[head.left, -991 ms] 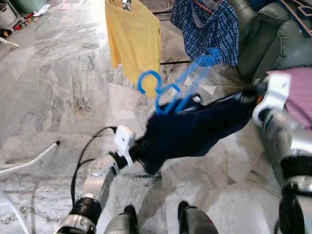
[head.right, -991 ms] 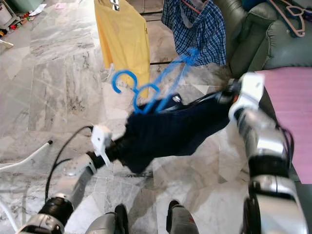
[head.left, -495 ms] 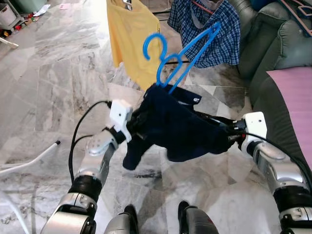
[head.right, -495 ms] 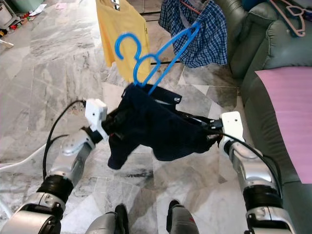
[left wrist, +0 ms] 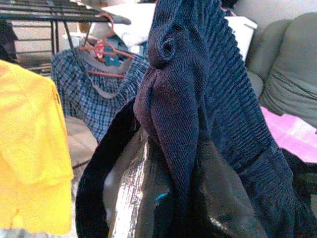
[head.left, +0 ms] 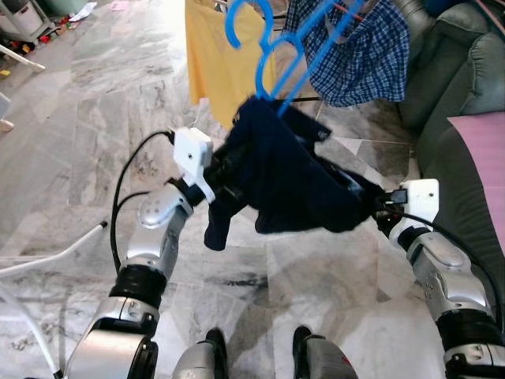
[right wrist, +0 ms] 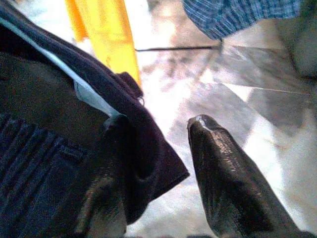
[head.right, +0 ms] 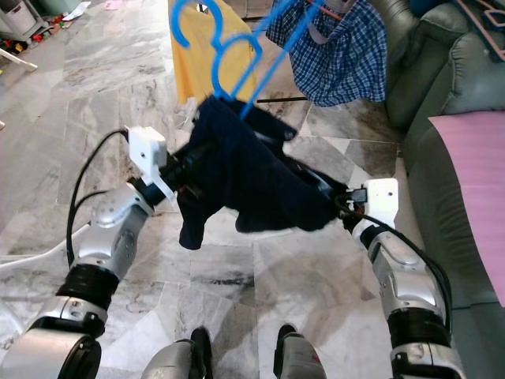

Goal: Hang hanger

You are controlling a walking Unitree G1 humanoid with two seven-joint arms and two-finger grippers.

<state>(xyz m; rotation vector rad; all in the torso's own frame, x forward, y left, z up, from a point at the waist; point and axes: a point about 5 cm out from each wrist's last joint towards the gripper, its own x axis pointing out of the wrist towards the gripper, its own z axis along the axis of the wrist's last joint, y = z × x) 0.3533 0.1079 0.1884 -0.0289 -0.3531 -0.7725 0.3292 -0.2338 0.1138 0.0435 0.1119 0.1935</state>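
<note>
- Blue hangers (head.left: pixel 272 39): raised far centre, hooks up, carrying dark navy garment (head.left: pixel 292 178).
- Left gripper (head.left: pixel 225 178): buried in garment's left side; finger spread cannot be told.
- Right gripper (right wrist: pixel 158 163): fingers parted, garment's right edge over one.

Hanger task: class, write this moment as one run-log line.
left gripper: shut on dark blue garment | right gripper: open at garment hem | blue hangers: raised toward yellow shirt, plaid shirt

Left arm (head.left: pixel 158 229) raised; garment (head.left: pixel 292 181) and blue hangers (head.left: pixel 272 39) lifted higher.
</note>
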